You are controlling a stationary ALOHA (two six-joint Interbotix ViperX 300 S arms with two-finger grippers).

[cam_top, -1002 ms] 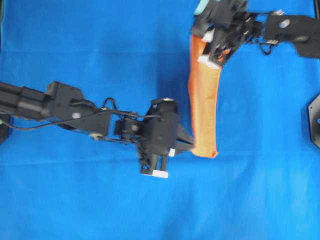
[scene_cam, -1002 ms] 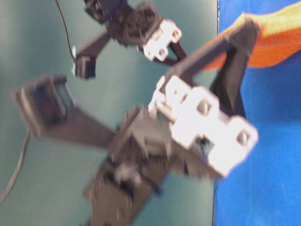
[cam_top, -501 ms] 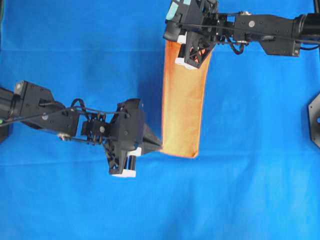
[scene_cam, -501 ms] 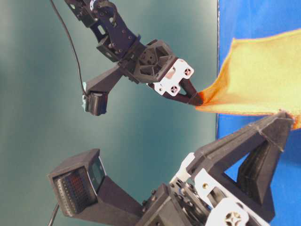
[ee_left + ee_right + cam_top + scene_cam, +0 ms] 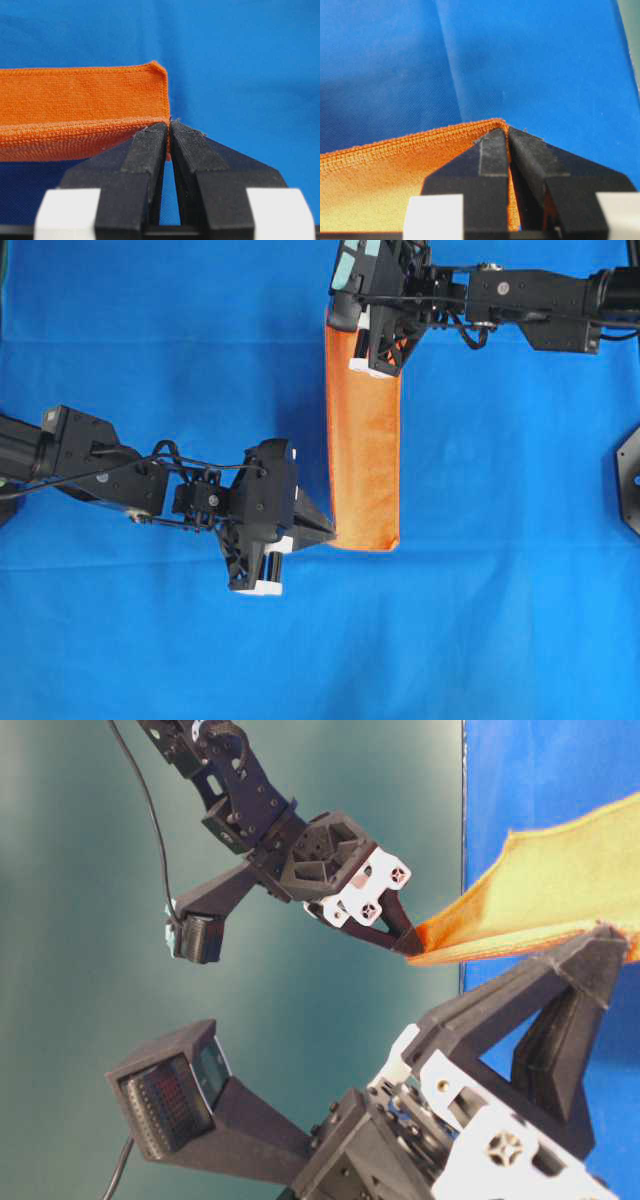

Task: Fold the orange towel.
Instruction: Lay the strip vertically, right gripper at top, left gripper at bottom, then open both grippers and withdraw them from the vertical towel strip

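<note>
The orange towel point(image 5: 363, 440) hangs stretched as a long narrow strip between my two grippers, above the blue cloth. My left gripper point(image 5: 330, 537) is shut on the towel's near left corner; in the left wrist view its tips point(image 5: 170, 126) pinch the corner of the orange towel point(image 5: 80, 107). My right gripper point(image 5: 358, 332) is shut on the far corner, partly hidden under its own body. The right wrist view shows its tips point(image 5: 508, 131) closed on the stitched edge of the orange towel point(image 5: 380, 170). From table level the orange towel point(image 5: 540, 890) sags between the right gripper point(image 5: 408, 944) and the left arm.
A blue cloth point(image 5: 150, 640) covers the whole table. A black mount point(image 5: 630, 480) sits at the right edge. In the table-level view the left arm's wrist body point(image 5: 480, 1120) fills the foreground, with a teal backdrop point(image 5: 80, 920) behind.
Both grippers carried the towel leftward over the last second. The strip has gone from slanted and twisted to straight and taut. Since half a second ago the left gripper shifted slightly right.
</note>
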